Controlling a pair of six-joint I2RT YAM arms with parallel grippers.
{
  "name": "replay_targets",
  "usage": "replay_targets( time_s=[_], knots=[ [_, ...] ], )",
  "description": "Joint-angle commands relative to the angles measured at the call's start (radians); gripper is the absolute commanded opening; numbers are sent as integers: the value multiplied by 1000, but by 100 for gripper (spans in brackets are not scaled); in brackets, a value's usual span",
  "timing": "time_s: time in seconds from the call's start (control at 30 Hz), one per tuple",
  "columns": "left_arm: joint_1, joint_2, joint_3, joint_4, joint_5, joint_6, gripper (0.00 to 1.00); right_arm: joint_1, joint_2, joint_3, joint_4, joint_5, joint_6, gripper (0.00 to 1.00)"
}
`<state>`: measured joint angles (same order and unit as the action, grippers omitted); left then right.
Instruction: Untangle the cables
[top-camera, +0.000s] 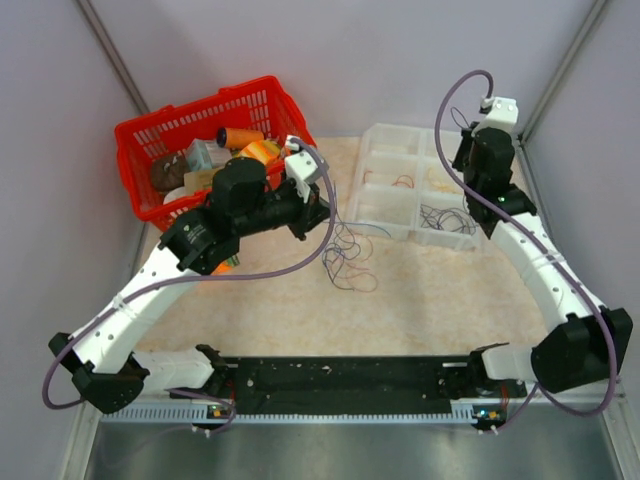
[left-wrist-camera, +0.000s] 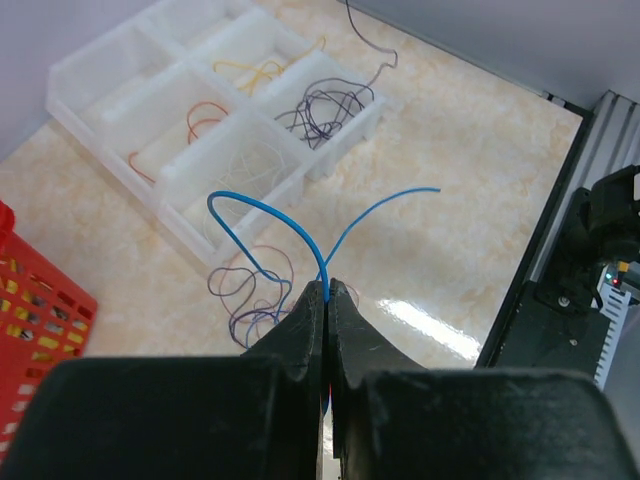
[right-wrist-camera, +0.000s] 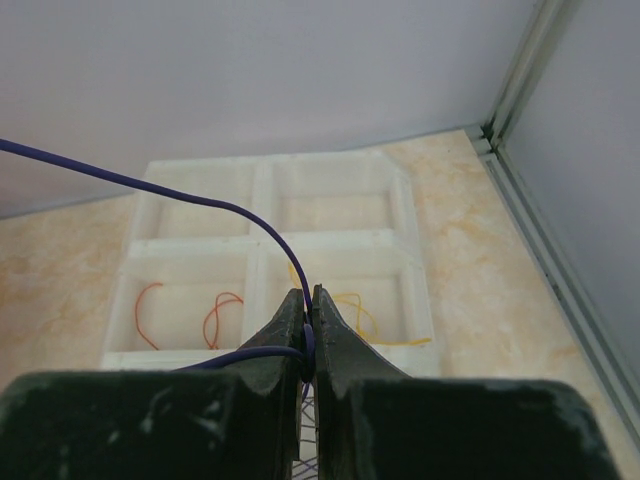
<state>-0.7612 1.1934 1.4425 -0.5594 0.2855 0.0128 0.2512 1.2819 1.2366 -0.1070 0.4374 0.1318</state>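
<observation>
My left gripper (left-wrist-camera: 327, 290) is shut on a thin blue cable (left-wrist-camera: 262, 210) that arches up and forks above the fingertips. Below it a loose tangle of purple and blue cables (left-wrist-camera: 250, 295) lies on the table; it also shows in the top view (top-camera: 345, 255), right of my left gripper (top-camera: 318, 208). My right gripper (right-wrist-camera: 309, 298) is shut on a dark purple cable (right-wrist-camera: 200, 200) that sweeps off to the left. It hangs over the clear tray (top-camera: 395, 135), near the compartment of dark cables (top-camera: 445, 215). My right gripper shows in the top view (top-camera: 480, 205).
The clear divided tray (right-wrist-camera: 262, 215) holds orange cables (right-wrist-camera: 215, 315), yellow cables (right-wrist-camera: 355, 310) and dark ones in separate compartments. A red basket (top-camera: 140, 130) of odd items stands at the back left. Enclosure walls stand close on the right and behind.
</observation>
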Motion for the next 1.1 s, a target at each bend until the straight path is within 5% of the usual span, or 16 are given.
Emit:
replay_targets(
  time_s=[0.0, 0.4, 0.77, 1.07],
  knots=[
    [5, -17, 105, -14, -51, 33, 0, -29, 68, -55, 47, -43, 35, 0],
    [16, -15, 231, 12, -89, 38, 0, -69, 313, 6, -290, -159, 335, 0],
    [22, 8, 305, 9, -74, 46, 0, -104, 706, 447, -666, -271, 65, 0],
    [28, 23, 306, 33, -59, 47, 0, -105, 528, 356, -706, -382, 121, 26]
  ],
)
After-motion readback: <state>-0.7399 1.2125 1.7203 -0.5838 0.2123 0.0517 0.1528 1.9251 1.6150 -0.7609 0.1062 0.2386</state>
